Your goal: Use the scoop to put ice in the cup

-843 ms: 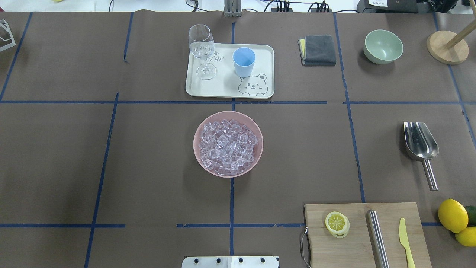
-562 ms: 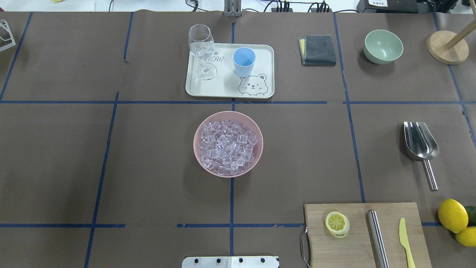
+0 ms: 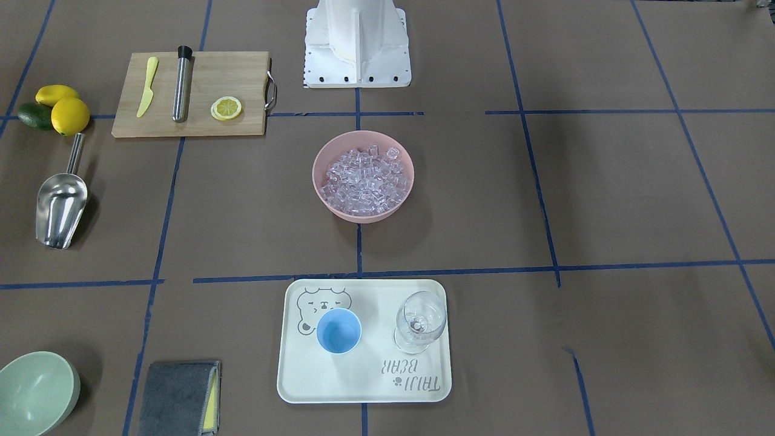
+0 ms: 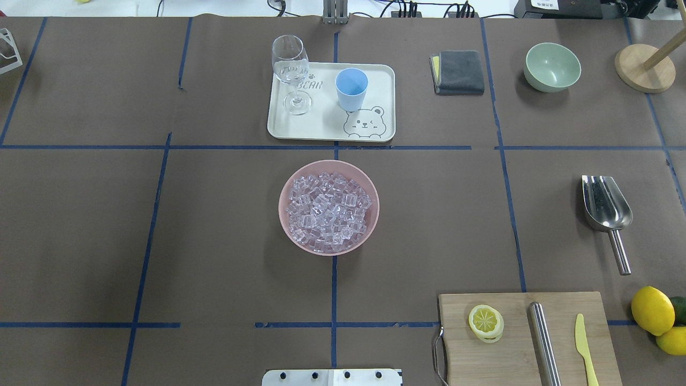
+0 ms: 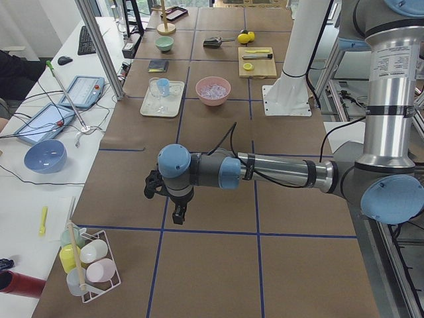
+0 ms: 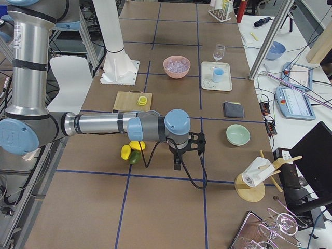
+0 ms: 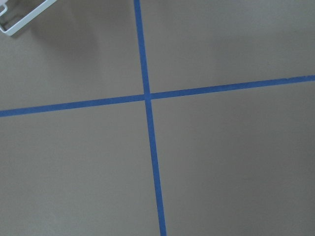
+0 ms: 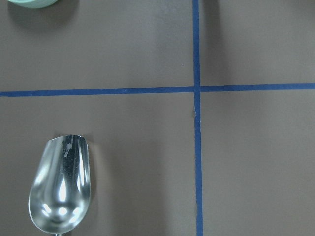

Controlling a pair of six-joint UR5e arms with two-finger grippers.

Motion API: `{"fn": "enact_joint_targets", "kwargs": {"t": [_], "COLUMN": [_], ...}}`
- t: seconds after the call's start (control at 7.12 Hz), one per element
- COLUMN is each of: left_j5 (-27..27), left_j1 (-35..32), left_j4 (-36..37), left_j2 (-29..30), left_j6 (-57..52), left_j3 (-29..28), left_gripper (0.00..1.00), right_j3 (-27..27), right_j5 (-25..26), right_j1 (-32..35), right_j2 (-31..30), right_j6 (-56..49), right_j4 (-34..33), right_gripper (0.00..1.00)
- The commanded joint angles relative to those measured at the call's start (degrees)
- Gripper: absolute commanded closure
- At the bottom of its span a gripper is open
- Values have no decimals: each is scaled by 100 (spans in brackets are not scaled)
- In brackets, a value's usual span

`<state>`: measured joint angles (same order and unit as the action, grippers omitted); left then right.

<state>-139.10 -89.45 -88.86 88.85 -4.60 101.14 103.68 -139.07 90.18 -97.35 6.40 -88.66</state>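
The ice [image 4: 328,209] fills a pink bowl [image 4: 284,206] at the table's middle. The light-blue cup [image 4: 351,88] stands upright and looks empty on a cream tray [image 4: 327,128] beyond the bowl. The steel scoop [image 4: 607,206] lies on the table at the right, handle toward the robot. Its trough also shows in the right wrist view [image 8: 61,184]. My right gripper [image 6: 177,164] hangs above the table near the scoop. My left gripper [image 5: 179,215] hangs over bare table far to the left. Both show only in the side views, so I cannot tell whether they are open or shut.
A wine glass [image 4: 291,72] stands on the tray left of the cup. A grey cloth [image 4: 460,72], a green bowl [image 4: 552,67] and a wooden stand [image 4: 645,67] sit at the back right. A cutting board [image 4: 514,343] with a lemon slice, steel cylinder and yellow knife lies front right, beside lemons [image 4: 653,310].
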Motion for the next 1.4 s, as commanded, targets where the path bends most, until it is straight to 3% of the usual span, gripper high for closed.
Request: {"fn": "enact_joint_targets", "kwargs": {"t": [0.0,0.28,0.56,0.84,1.12,1.26], "left_j5": [-273,-600,-574,-530,-478,-477], "left_j1": [68,146,549,1235,1882,2244], "left_j4": [-1003,-2368,-3361,-3682,-4653,-5085], "left_j2": [18,1,9,-35,167,402], "left_j6": [-15,3,396,775,680,593], "left_j3": [380,266,82,107,-67,-434], "left_gripper": [0,0,0,0,0,0], "right_j3": [108,-23,-6,-15,-15,-15], "right_j5": [-85,-102,-120,-103,-51,-50], "right_j1": [-9,-78,-341,-876,-1473,-1711], "right_j2": [302,279,199,-20,-519,-574], "right_j6": [-7,10,491,1244,2754,3318], "right_j4": [-28,6,94,899,2678,3018], "right_gripper": [0,0,0,0,0,0]}}
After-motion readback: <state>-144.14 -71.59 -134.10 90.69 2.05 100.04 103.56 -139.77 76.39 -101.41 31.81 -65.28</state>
